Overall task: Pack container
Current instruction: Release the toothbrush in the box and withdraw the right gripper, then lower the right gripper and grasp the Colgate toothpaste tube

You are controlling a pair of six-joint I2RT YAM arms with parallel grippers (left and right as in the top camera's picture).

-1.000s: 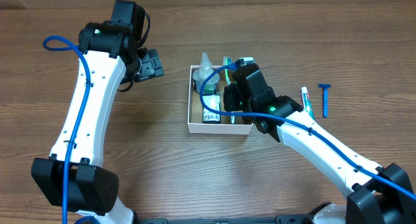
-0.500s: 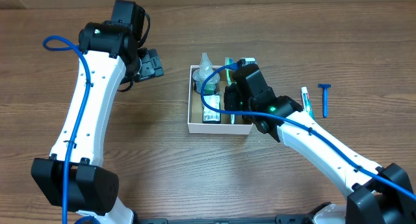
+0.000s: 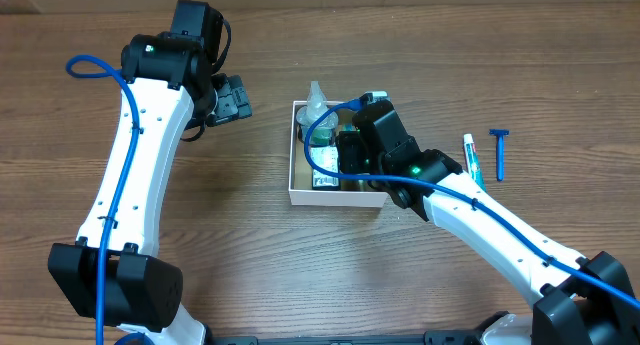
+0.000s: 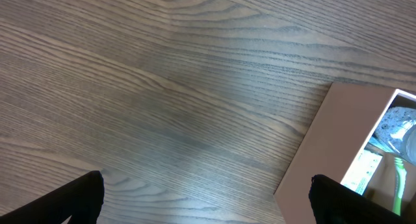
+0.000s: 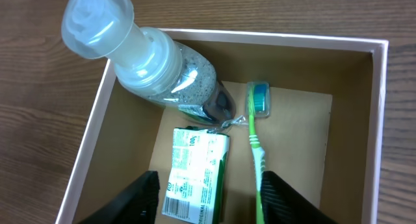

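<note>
The container, a shallow white-walled box with a brown inside, sits mid-table. In the right wrist view a clear bottle with a pale cap leans in its far left corner. A green-and-white packet and a green toothbrush lie flat on its floor. My right gripper hangs open over the box; the packet and toothbrush lie below between its fingers, neither held. My left gripper is open above bare table left of the box. A corner of the container shows there.
A white-and-blue toothpaste tube and a blue razor lie on the wood to the right of the box. The right arm reaches from the lower right, the left arm from the lower left.
My right gripper has opened and let go of the green toothbrush, which now lies flat in the box instead of poking over its far wall. The left arm is unmoved.
</note>
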